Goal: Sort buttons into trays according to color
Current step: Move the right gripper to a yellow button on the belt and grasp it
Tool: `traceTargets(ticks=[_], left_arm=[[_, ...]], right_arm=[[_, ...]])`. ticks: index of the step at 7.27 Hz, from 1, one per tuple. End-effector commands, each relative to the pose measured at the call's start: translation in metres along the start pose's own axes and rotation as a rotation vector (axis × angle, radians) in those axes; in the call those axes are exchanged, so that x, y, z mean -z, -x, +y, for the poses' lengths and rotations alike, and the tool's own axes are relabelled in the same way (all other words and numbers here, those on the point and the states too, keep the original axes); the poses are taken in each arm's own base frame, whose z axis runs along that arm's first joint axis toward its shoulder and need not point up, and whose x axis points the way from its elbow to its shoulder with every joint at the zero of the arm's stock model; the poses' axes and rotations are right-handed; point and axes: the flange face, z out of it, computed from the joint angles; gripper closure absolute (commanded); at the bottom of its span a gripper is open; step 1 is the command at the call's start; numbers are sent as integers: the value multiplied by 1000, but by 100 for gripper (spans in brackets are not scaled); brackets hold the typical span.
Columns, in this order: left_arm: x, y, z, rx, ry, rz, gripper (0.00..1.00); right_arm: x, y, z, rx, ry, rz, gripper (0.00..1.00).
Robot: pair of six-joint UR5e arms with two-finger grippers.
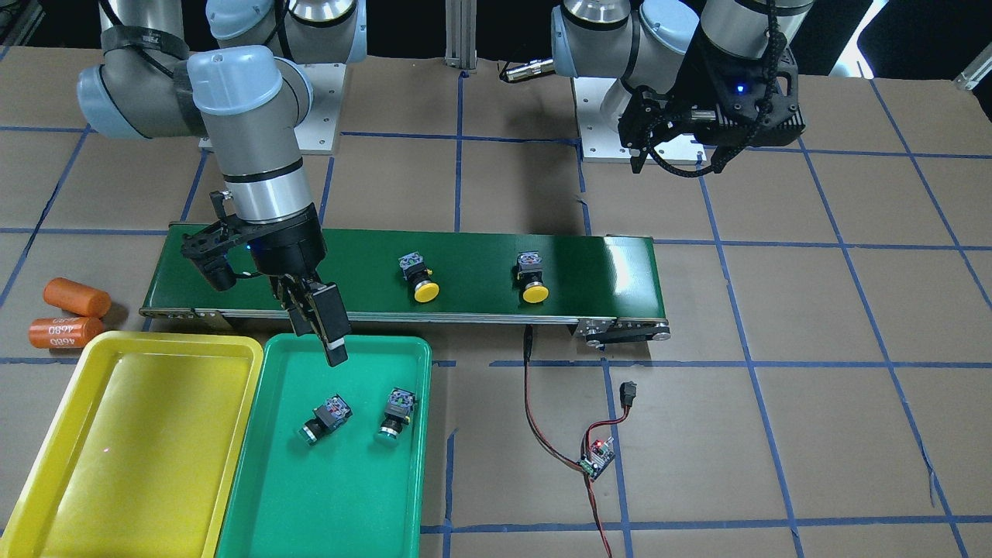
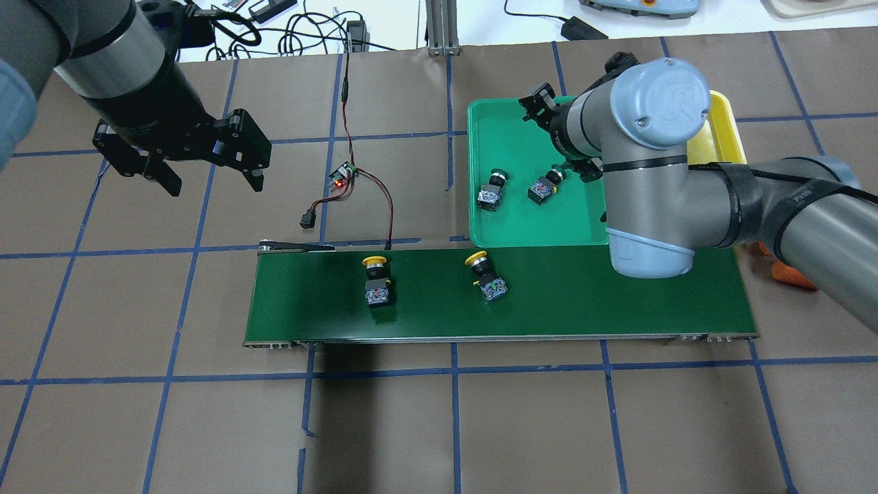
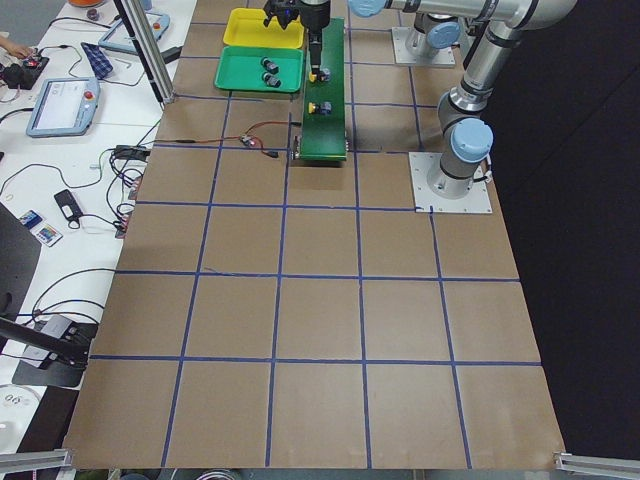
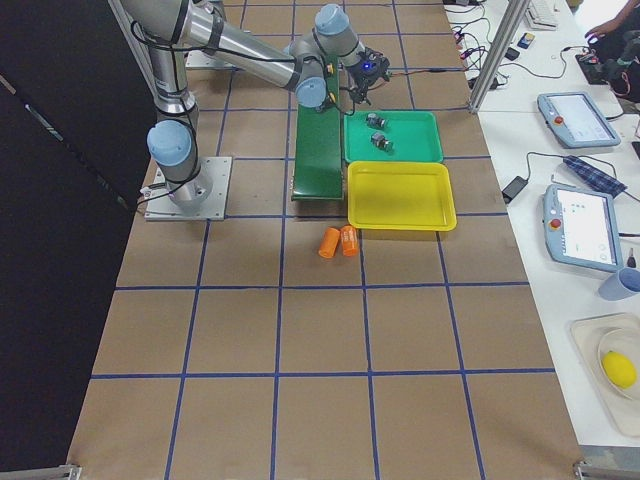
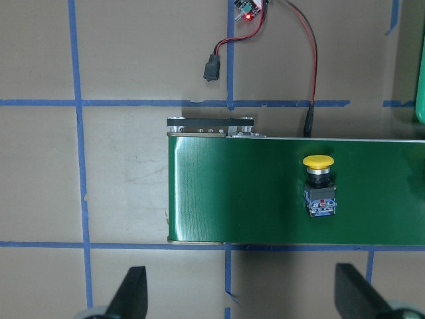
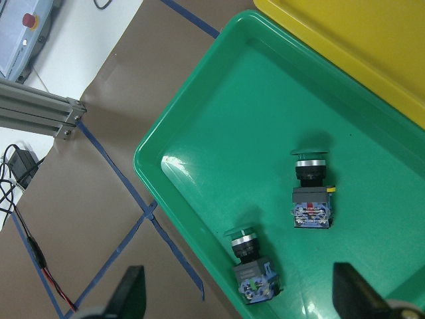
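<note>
Looking down on a table (image 2: pixel 137 412) wrapped in brown paper and gridded with blue tape. Carries a long dark-green conveyor belt (image 2: pixel 583 302) across the middle of the overhead view. Has a green tray (image 2: pixel 521 130) touching the belt's far edge at 1 o'clock, and a yellow tray (image 2: pixel 727 123) just beside that at 2 o'clock, mostly hidden by the right arm.

Holds one green button (image 1: pixel 325 418) and the other green button (image 1: pixel 395 415) inside the green tray, near each other but apart, both on their sides. Leaves the yellow tray bare. Keeps one yellow button (image 2: pixel 377 280) and a second yellow button (image 2: pixel 485 274) on the belt's left half, well apart, with caps aimed at about 12 and 11 o'clock.

Shows the right gripper (image 6: pixel 239 296) above the green tray, jaws spread wide and gripping nothing. Shows the left gripper (image 2: pixel 212 180) at 10 o'clock overhead, above bare paper, jaws equally wide and unloaded.

Adds a small circuit board (image 2: pixel 345 175) with a red light and trailing wires at 11 o'clock. Puts two orange cylinders (image 1: pixel 76 297) at 9 o'clock in the front-facing view, near the yellow tray.

Edges the table with a white bench (image 4: pixel 520 140) bearing teach pendants (image 4: pixel 580 228), cables and what may be a lemon (image 4: pixel 618 370) in a tub. Closes off the robot's side in black.
</note>
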Motion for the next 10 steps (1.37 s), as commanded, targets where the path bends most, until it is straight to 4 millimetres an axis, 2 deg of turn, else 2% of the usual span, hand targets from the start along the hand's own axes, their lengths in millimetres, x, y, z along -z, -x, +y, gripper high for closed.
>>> traceTargets(ticks=[1, 2, 3, 4, 5, 6, 7, 8, 9, 10], left_arm=[[-2, 10, 11, 17, 38, -4, 0], [-5, 10, 19, 6, 67, -4, 0], [-7, 9, 18, 34, 60, 12, 0], [-7, 13, -9, 98, -31, 15, 0], [5, 21, -3, 124, -45, 15, 0], [-11, 27, -12, 162, 23, 27, 0], [-3, 20, -5, 147, 8, 26, 0], [19, 17, 10, 145, -20, 41, 0], [19, 15, 14, 141, -2, 43, 0], [23, 15, 8, 138, -11, 45, 0]], right_arm=[[6, -24, 20, 3, 23, 29, 0], [13, -38, 30, 37, 67, 93, 0], [18, -46, 34, 217, 166, 212, 0], [27, -46, 29, 347, 193, 293, 0], [32, -47, 33, 429, 257, 318, 0], [35, -42, 42, 628, 287, 286, 0], [33, -39, 52, 845, 324, 253, 0], [31, -39, 53, 947, 342, 239, 0], [25, -41, 55, 949, 356, 245, 0], [16, -44, 56, 945, 375, 255, 0]])
